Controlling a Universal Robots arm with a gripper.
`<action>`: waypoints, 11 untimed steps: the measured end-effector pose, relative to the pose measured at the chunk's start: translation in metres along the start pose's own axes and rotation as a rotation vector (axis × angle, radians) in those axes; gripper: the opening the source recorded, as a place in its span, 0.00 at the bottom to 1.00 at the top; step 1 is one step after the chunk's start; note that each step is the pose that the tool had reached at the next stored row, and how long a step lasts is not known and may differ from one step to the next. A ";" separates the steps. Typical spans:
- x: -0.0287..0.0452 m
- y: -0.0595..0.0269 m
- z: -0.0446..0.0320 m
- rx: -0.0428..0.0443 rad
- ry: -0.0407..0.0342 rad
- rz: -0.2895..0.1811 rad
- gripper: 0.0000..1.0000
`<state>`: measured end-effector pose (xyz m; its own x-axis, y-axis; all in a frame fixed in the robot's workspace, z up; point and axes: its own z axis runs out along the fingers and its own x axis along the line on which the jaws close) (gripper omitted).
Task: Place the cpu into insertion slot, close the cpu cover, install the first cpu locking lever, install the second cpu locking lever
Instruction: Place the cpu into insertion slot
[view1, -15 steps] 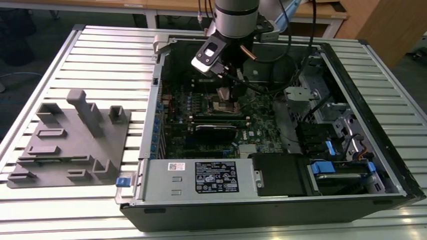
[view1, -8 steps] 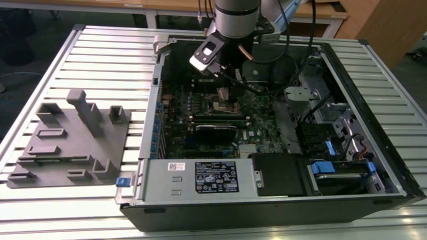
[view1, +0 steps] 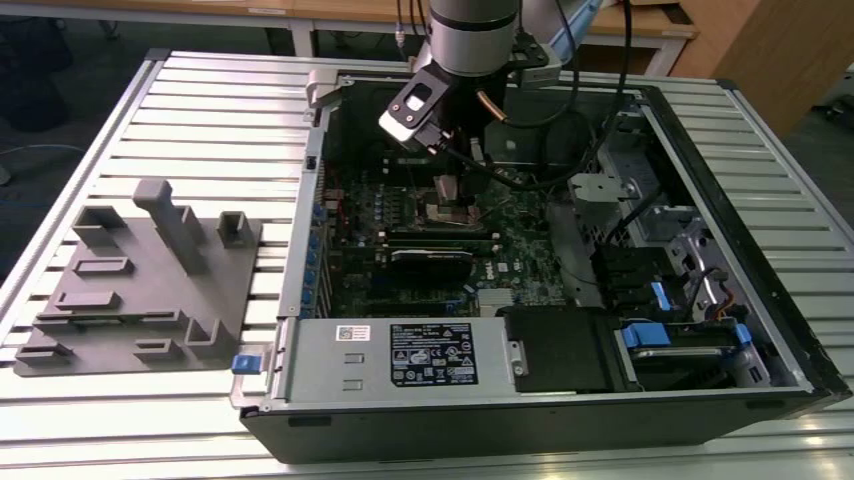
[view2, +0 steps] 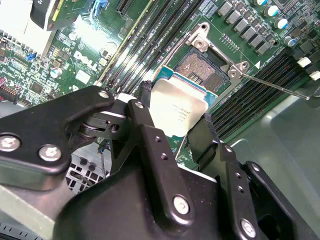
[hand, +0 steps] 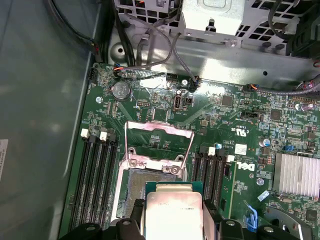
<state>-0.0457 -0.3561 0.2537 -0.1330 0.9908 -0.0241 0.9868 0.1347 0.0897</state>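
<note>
My gripper (view2: 175, 114) is shut on the cpu (view2: 179, 107), a flat square chip with a silvery top on a green edge, its black fingers (view2: 146, 107) pressing two opposite sides. The chip hangs just above and partly over the insertion slot (view2: 199, 69), whose dark centre and metal rim are set into the green board. In the first wrist view the cpu (hand: 173, 212) overlaps the near edge of the slot (hand: 134, 186), and the cpu cover (hand: 158, 134) stands swung up at its far side. A thin locking lever (view2: 274, 84) sticks out sideways. In the exterior view the gripper (view1: 447, 165) hovers over the slot (view1: 451, 208).
The open computer case (view1: 307, 190) lies on a slatted metal table. Long black memory slots (hand: 96, 175) flank the socket on both sides. A black card (view1: 430, 262), a silver power supply (view1: 400, 355) and loose cables (view1: 534, 175) crowd the case. A grey fixture (view1: 147, 280) sits at the exterior view's left.
</note>
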 end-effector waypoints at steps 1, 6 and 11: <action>0.0000 0.0000 0.0000 0.0000 -0.0001 0.000 0.54; 0.0001 0.0000 0.0003 0.0003 -0.0017 0.021 0.54; 0.0000 -0.0001 0.0004 0.0018 -0.0066 0.071 0.54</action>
<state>-0.0458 -0.3562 0.2533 -0.0618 0.9978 -0.0243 0.9939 0.0637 0.0896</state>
